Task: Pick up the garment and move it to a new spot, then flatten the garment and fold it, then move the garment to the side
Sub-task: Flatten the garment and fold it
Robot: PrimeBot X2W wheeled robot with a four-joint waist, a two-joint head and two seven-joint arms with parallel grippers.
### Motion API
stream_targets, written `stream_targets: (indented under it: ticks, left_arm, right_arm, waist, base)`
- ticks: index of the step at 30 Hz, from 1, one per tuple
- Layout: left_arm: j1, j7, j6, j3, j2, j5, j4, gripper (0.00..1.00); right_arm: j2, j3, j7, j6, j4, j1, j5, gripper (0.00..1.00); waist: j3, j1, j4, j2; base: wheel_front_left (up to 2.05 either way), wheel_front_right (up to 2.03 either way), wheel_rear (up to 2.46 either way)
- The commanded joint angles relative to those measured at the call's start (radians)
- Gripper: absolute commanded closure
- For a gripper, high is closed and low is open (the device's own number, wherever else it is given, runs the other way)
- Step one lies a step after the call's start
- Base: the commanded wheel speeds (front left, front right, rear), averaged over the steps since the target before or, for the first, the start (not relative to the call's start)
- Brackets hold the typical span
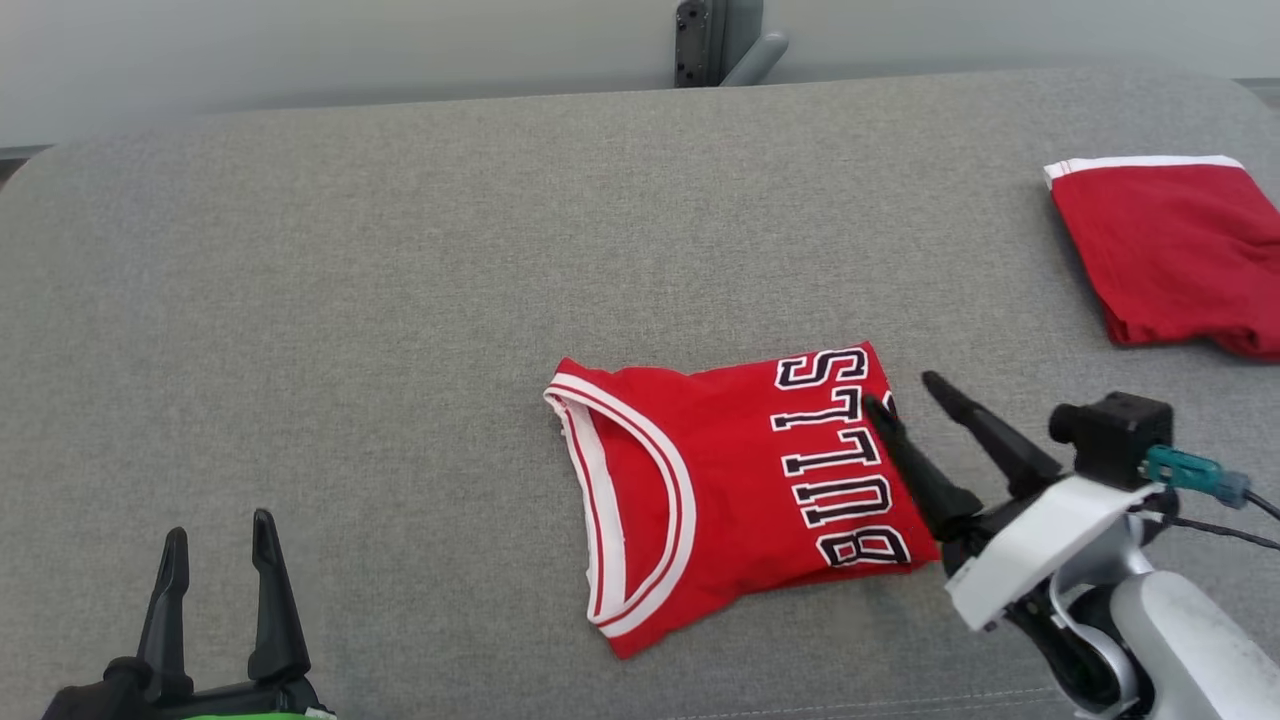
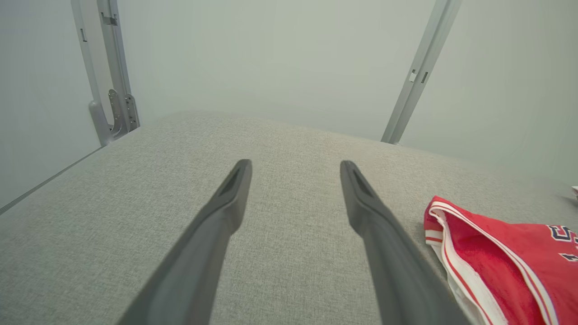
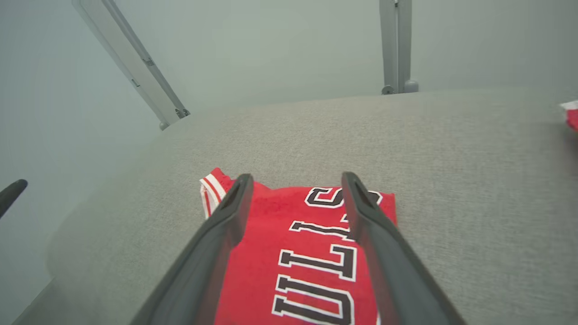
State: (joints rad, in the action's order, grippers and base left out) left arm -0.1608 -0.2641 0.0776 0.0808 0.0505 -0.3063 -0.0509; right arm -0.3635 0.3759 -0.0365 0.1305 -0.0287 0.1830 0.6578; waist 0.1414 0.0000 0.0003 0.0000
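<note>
Jersey (image 1: 730, 480) lies folded on bench (image 1: 400, 300); red cloth (image 1: 1180, 260) at 2 o'clock, well apart. Right fingers (image 1: 915, 465) spread wide over the jersey's edge, empty. Left fingers (image 1: 270, 590), 8 o'clock, spread, empty.

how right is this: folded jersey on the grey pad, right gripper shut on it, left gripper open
One slip: the right gripper is open, jaws apart over the jersey, as the right wrist view shows. The rest holds.

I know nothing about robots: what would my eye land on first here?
A folded red jersey with black-and-white lettering lies centrally on the grey padded table. The right gripper hangs open over its lettered end, and a second red garment sits at the far right.
</note>
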Motion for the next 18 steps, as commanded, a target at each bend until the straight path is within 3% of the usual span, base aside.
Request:
stream_targets:
  ticks: [1, 9, 18]
  left_arm:
    - [-0.020, 0.000, -0.004, 0.001, 0.001, 0.002, -0.003, 0.00]
    - [-0.035, 0.001, 0.005, -0.010, 0.001, 0.041, 0.006, 0.00]
    - [-0.022, 0.000, 0.032, -0.033, 0.001, 0.103, 0.057, 0.00]
  right_arm:
    - [-0.011, -0.041, 0.024, 0.000, -0.004, -0.025, -0.048, 0.00]
    - [0.013, -0.247, 0.150, 0.000, 0.062, -0.114, -0.285, 0.00]
    - [0.074, -0.378, 0.295, 0.000, 0.229, -0.184, -0.523, 0.00]
  waist:
    - [-0.022, 0.0000, -0.023, 0.0000]
    - [-0.069, 0.0000, -0.048, 0.0000]
    - [-0.111, 0.0000, -0.029, 0.0000]
  base:
    - [0.00, 0.00, 0.00]
    - [0.00, 0.00, 0.00]
    - [0.00, 0.00, 0.00]
